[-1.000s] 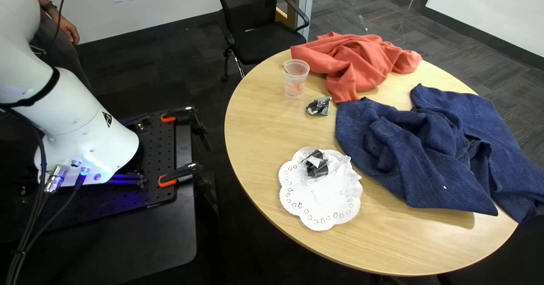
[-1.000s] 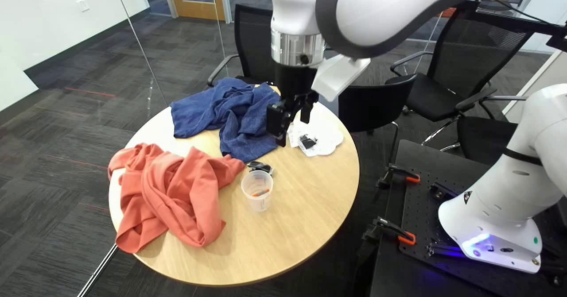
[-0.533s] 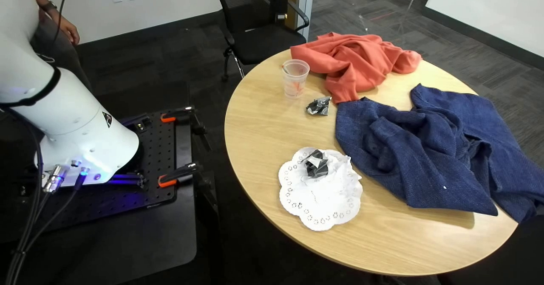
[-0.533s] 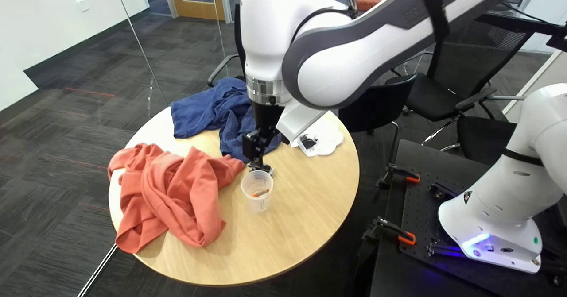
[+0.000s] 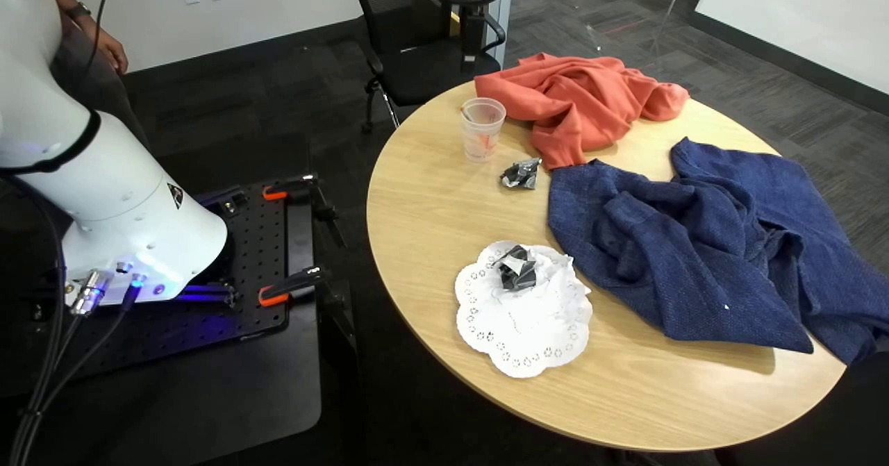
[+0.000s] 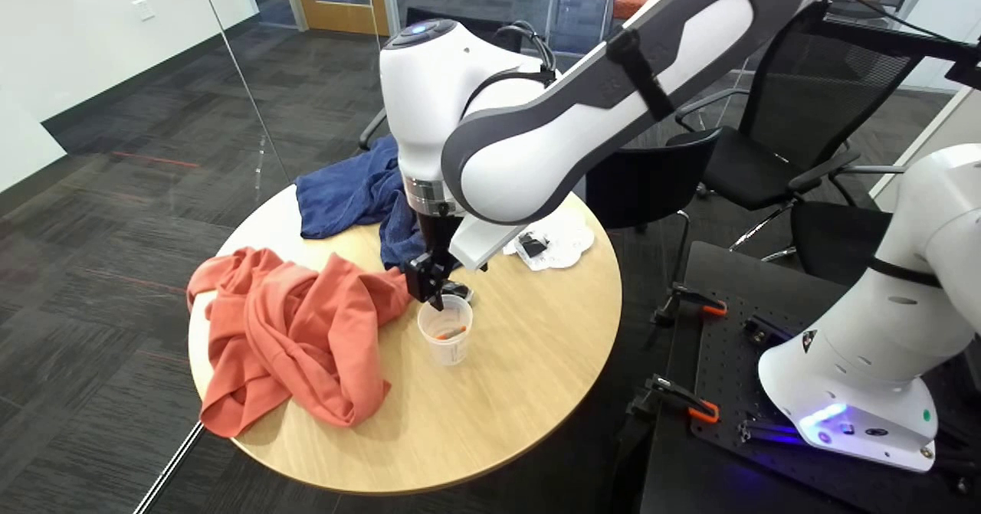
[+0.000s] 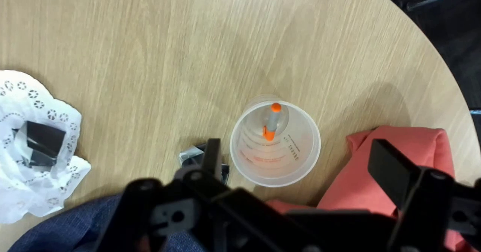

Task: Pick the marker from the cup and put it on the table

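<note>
A clear plastic cup (image 5: 483,136) stands upright on the round wooden table (image 5: 437,223); it also shows in an exterior view (image 6: 446,351) and in the wrist view (image 7: 259,165). A grey marker with orange ends (image 7: 273,121) leans inside the cup; it also shows through the cup in an exterior view (image 6: 452,333). My gripper (image 7: 296,150) is open and empty, its fingers apart. In an exterior view the gripper (image 6: 461,286) is above the table, just behind the cup's rim. In the wrist view the cup lies ahead, between the finger directions, nearer the left finger.
A crumpled black wrapper (image 5: 521,173) lies beside the cup. A red cloth (image 5: 576,98) lies close to the cup, and a blue cloth (image 5: 694,244) lies beyond the wrapper. A white doily (image 5: 521,341) holds another black wrapper (image 5: 517,268). A black chair (image 5: 430,63) stands by the table.
My arm has moved from over the blue cloth and doily side toward the cup, left and down in an exterior view. The cup and marker have not moved.
</note>
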Tool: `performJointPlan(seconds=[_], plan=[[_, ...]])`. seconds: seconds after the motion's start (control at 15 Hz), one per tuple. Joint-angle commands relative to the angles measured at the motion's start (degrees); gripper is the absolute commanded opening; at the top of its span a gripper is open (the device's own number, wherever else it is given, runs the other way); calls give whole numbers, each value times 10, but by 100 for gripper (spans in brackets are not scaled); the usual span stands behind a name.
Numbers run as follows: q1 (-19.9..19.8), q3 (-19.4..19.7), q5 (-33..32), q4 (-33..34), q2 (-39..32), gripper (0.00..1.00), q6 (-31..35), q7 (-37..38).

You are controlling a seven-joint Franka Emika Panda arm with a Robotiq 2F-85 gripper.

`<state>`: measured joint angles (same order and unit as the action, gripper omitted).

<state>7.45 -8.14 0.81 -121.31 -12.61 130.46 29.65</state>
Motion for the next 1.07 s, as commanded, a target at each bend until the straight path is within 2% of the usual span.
performJointPlan(seconds=[0.0,0.33,1.0], plan=[[13,14,4,1,-2,100,-2,-3],[15,15,5,5,-6,100,-3,-5],[29,40,-25,40,-83,100,12,-10]])
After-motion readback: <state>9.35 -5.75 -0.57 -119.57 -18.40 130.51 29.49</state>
